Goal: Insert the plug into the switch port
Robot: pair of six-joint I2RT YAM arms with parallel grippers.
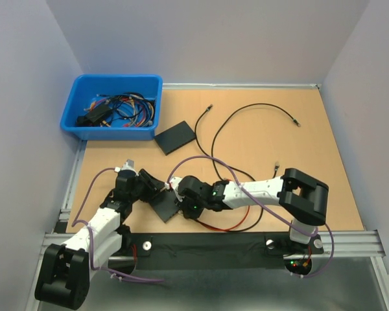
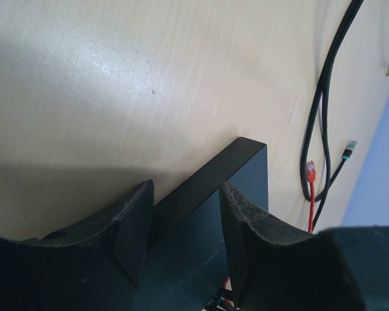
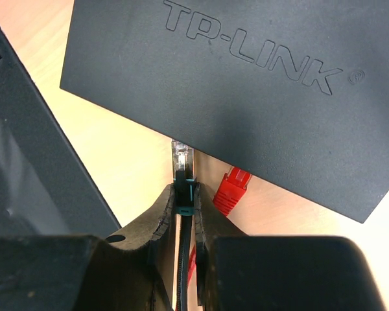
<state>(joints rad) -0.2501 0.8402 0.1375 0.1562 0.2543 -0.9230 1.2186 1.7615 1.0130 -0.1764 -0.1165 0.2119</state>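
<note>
Along the near edge of the surface (image 1: 311,162), left of its middle, we find both arms meeting at the black switch (image 3: 246,97). The left gripper (image 2: 181,214) has its jaws about half spread and poised over one edge of the switch, which we take as getting ready to brace it so the box cannot slide when pushed.

The right gripper (image 3: 185,194) has its jaws nearly closed, pinching the plug (image 3: 181,159) by its teal boot. The clear tip juts forward and points at the switch's near edge, just short of it or barely touching. Holding it this far back leaves the tip free to enter. The ports themselves are hidden from us, probably on the face the plug is aimed at, so alignment is the next concern.

A red plug (image 3: 232,191) lies loose just beside that edge. Farther out a second black box (image 1: 175,137) and a black cable (image 1: 259,107) rest mid-surface. A blue bin (image 1: 110,133) of spare leads sits at the far left corner.
</note>
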